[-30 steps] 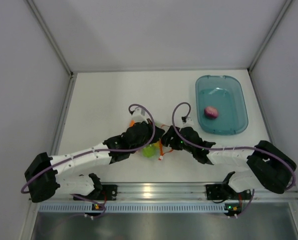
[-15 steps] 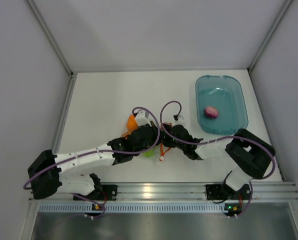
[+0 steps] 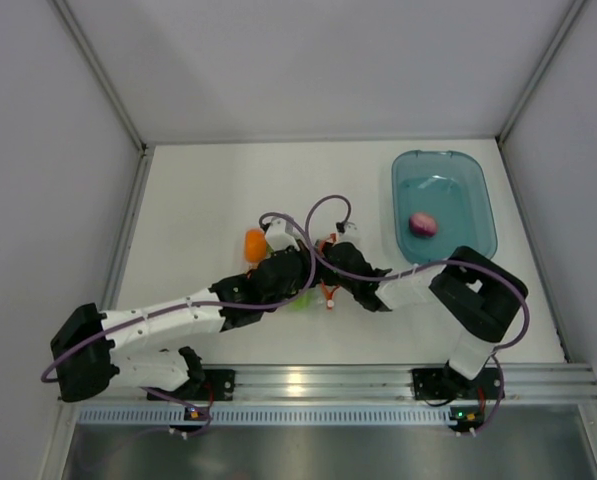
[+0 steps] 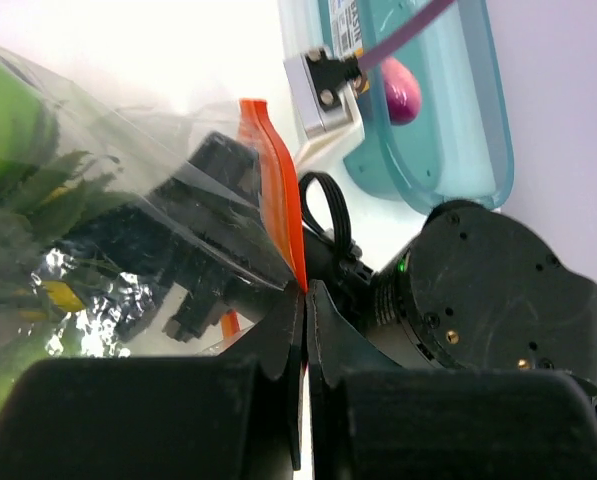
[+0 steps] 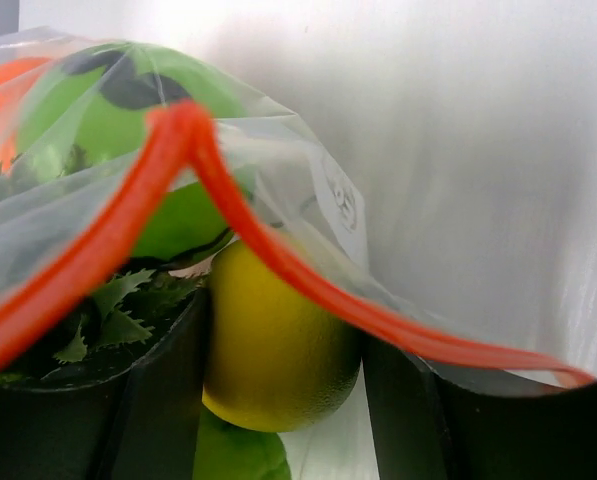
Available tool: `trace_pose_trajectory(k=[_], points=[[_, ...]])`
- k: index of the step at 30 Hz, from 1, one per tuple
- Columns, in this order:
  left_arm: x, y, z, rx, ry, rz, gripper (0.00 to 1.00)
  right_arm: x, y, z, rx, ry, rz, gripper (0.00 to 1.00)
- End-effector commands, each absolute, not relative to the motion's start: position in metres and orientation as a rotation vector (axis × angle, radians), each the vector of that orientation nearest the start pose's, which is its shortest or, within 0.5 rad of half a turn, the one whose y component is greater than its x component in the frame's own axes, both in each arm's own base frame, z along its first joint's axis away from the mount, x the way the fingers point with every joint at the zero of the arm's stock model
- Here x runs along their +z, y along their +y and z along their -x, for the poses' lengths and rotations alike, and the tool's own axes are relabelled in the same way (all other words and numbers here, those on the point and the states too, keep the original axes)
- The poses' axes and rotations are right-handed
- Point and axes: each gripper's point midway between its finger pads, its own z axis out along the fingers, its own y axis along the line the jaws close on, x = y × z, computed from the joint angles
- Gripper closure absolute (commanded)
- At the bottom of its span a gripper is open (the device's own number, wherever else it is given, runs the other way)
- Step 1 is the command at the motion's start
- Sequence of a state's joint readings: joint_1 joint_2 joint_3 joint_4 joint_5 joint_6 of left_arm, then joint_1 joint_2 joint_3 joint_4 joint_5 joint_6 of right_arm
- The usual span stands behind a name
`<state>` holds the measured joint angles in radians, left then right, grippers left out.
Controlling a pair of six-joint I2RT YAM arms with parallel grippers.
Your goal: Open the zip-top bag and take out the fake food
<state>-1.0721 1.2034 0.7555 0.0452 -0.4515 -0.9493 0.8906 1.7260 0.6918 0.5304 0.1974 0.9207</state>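
From above, the two arms meet a little toward the near edge from the middle of the desk [image 3: 208,190]; the left gripper [image 3: 308,280] and the right gripper [image 3: 334,285] are close together over the zip-top bag [image 3: 318,293], which is mostly hidden under them; a light green piece [image 3: 300,300] of the fake food shows at the bag's near side, and an orange piece [image 3: 255,242] lies just left of the left arm's wrist, though this view does not show whether it is inside the bag; the blue tub [image 3: 448,190] stands toward the far right corner, well apart from the bag, with the pink ball [image 3: 422,223] in it; in the left wrist view the left gripper's fingers are pressed together on the bag's orange-red zip strip [image 4: 276,190], pinching it at its lower end; the clear crinkled plastic spreads to the left with green shapes behind it; the right arm's black wrist [image 4: 478,290] is just beyond the strip, and the tub with the pink ball is at the top right; in the right wrist view the zip strip arcs across in front, and the right gripper's fingers stand at either side of the yellow piece [image 5: 278,370], touching it on both sides and so clamped on it; above it, behind the plastic, are the light green piece and dark green leaves [image 5: 108,305].
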Motion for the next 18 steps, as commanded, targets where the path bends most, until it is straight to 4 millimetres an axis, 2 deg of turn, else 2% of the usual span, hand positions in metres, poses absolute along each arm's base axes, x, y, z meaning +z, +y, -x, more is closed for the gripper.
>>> trace_pose_trajectory(k=[1, 2, 4, 5, 9, 10, 11, 13, 14, 16, 17, 18], points=[[0.219, -0.315, -0.232, -0.922, 1.925, 0.232, 1.0, 0.044, 0.333, -0.274, 0.801, 2.182, -0.112, 0.65], [0.215, -0.311, -0.233, -0.898, 1.931, 0.237, 1.0, 0.056, 0.332, -0.274, 0.813, 2.154, -0.112, 0.65], [0.208, -0.303, -0.237, -0.849, 1.94, 0.256, 1.0, 0.063, 0.327, -0.271, 0.808, 2.133, -0.089, 0.65], [0.206, -0.302, -0.238, -0.841, 1.945, 0.26, 1.0, 0.075, 0.325, -0.27, 0.813, 2.109, -0.084, 0.65], [0.196, -0.294, -0.247, -0.828, 1.965, 0.299, 1.0, 0.098, 0.315, -0.264, 0.805, 2.059, -0.074, 0.65], [0.194, -0.294, -0.248, -0.835, 1.972, 0.304, 1.0, 0.103, 0.313, -0.263, 0.801, 2.051, -0.07, 0.65], [0.194, -0.293, -0.251, -0.829, 1.971, 0.31, 1.0, 0.116, 0.311, -0.263, 0.809, 2.022, -0.07, 0.65], [0.193, -0.291, -0.254, -0.822, 1.97, 0.319, 1.0, 0.122, 0.305, -0.259, 0.795, 2.021, -0.06, 0.64], [0.192, -0.29, -0.254, -0.817, 1.97, 0.323, 1.0, 0.135, 0.301, -0.258, 0.802, 1.991, -0.061, 0.64], [0.192, -0.287, -0.256, -0.813, 1.968, 0.332, 1.0, 0.14, 0.292, -0.255, 0.788, 1.985, -0.063, 0.65], [0.191, -0.286, -0.257, -0.809, 1.969, 0.337, 1.0, 0.152, 0.286, -0.255, 0.785, 1.953, -0.077, 0.65], [0.192, -0.283, -0.258, -0.808, 1.962, 0.346, 1.0, 0.156, 0.281, -0.254, 0.772, 1.946, -0.082, 0.65]])
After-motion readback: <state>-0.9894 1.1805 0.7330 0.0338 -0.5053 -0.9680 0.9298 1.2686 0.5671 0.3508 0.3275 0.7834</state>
